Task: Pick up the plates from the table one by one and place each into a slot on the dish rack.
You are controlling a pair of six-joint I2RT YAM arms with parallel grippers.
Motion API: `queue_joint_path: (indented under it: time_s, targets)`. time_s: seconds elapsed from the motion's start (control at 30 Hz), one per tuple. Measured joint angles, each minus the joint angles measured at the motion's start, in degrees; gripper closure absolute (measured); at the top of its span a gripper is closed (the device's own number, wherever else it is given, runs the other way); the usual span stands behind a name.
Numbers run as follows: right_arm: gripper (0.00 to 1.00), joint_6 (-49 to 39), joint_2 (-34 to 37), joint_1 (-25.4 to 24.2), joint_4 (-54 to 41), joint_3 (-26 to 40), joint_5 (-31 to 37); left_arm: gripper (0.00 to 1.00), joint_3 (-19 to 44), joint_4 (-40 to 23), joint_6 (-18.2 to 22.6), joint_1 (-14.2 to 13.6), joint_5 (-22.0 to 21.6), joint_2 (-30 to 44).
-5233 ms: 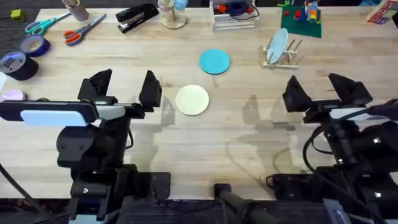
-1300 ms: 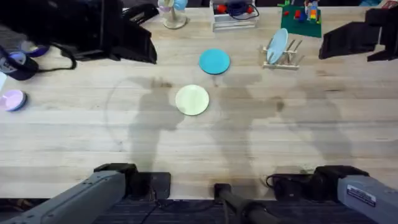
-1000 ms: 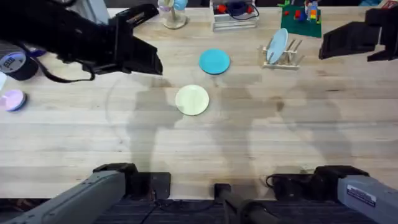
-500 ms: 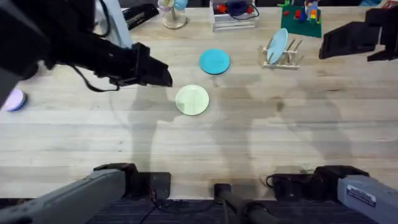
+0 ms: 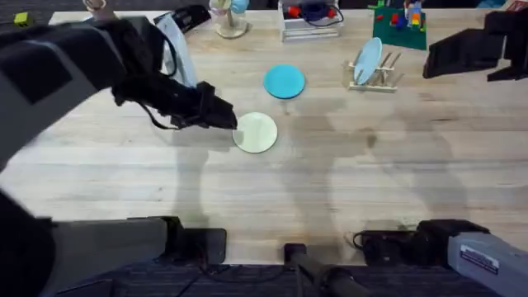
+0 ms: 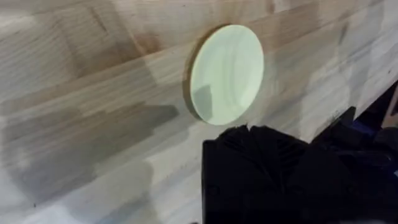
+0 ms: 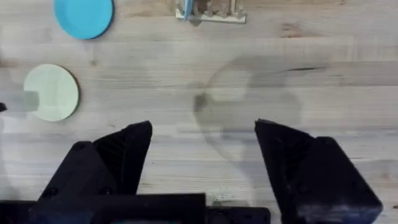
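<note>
the left claw (image 5: 221, 118) has swept in from the far left and now sits low, just beside the cream plate (image 5: 255, 132); it is clenched. the right claw (image 7: 202, 152) hangs released, well off. both cream and blue plate (image 5: 285, 81) lie flat on the worktop (image 5: 346, 181), the rack (image 5: 381, 73) near, with bare wood all round for the lift.

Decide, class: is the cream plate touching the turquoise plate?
Apart. The overhead view shows bare table between the cream plate and the turquoise plate; the right wrist view shows the same gap.
</note>
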Motion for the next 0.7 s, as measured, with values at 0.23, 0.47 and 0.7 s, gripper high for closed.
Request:
queue_joint_path:
  time_s: [0.23,0.47,0.7]
  targets:
    - [0.007,0.00,0.00,0.00,0.00,0.00,0.00,0.959,-2.37,6.48,0.20,0.00,1.48,7.01]
    - [0.008,0.02,0.00,0.00,0.00,0.00,0.01,0.959,-2.28,11.92,-0.34,0.39,5.71,16.49]
    - [0.008,0.02,-0.02,0.00,0.00,0.00,0.01,0.959,-1.96,14.34,-2.27,0.48,11.80,20.29]
